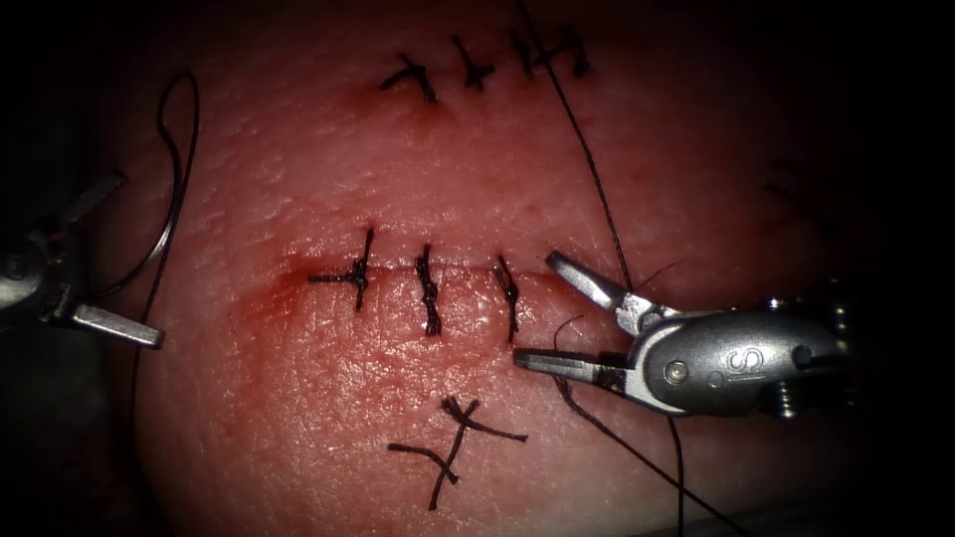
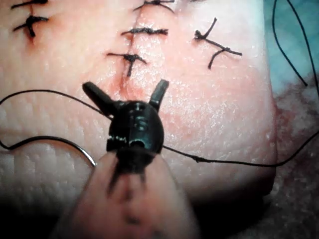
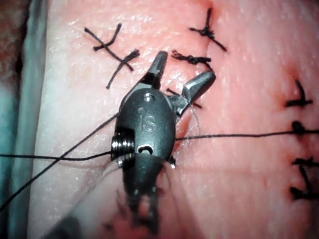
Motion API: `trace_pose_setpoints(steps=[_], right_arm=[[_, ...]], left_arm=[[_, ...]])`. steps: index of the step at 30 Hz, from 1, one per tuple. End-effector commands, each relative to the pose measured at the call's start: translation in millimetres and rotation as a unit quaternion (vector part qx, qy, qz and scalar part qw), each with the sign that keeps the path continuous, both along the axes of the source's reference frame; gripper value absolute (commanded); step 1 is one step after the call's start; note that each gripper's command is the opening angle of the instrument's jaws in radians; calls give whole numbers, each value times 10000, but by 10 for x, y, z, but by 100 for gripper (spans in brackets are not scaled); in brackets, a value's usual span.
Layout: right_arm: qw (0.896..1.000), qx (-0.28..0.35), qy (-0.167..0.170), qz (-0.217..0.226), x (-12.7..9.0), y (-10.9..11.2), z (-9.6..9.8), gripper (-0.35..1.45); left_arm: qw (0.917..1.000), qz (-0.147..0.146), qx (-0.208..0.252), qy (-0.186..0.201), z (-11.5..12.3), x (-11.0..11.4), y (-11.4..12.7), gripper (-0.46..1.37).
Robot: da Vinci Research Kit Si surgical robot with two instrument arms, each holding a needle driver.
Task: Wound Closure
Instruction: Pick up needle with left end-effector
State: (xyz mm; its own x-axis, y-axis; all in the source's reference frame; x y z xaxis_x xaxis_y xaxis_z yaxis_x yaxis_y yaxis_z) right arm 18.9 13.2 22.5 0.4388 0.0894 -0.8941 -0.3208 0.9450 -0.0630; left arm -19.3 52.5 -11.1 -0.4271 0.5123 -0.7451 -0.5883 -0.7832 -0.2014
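Observation:
The cut [image 1: 468,270] runs across the tissue [image 1: 328,179] with three dark stitches [image 1: 428,290] over it. My right tool [image 1: 533,308] stands open at the cut's right end, just past the last stitch, holding nothing; its jaws [image 3: 185,64] are spread over the tissue. The thread [image 1: 597,184] comes down from the top and passes behind this tool. My left tool [image 1: 139,259] is open at the far left, holding nothing [image 2: 125,87]. The curved needle [image 1: 171,224] lies free on the tissue left of the cut, beside that tool [image 2: 70,144], not in the tissue.
A row of older stitches [image 1: 473,65] sits above the cut and a loose knotted stitch [image 1: 458,438] below it. Red fluid [image 1: 269,298] stains the cut's left end. Thread [image 2: 224,160] trails across the tissue's edge onto the cloth.

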Motion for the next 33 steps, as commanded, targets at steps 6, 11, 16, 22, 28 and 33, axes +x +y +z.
trace_pose_setpoints(steps=[6, 11, 16, 22, 28, 33], right_arm=[[10000, 16, 0, -43, 0, -2, -1, 112], [10000, 11, -1, -57, 0, -4, 0, 111], [10000, 13, -12, -92, -1, -8, 0, 109], [9999, 17, -25, -110, -1, -10, 1, 109], [9999, 18, -27, -107, 0, -10, 1, 109], [9999, 18, -20, -112, 0, -11, -1, 108]], left_arm=[[9984, 265, 13, 500, 34, 8, -8, 93], [9980, 192, 86, 603, 59, 16, -11, 93], [9959, 82, 346, 832, 70, 22, -23, 77], [9961, -28, 421, 771, 70, 32, -27, 75], [9957, -75, 422, 819, 66, 33, -21, 77], [9957, -128, 443, 808, 66, 30, -20, 80]])
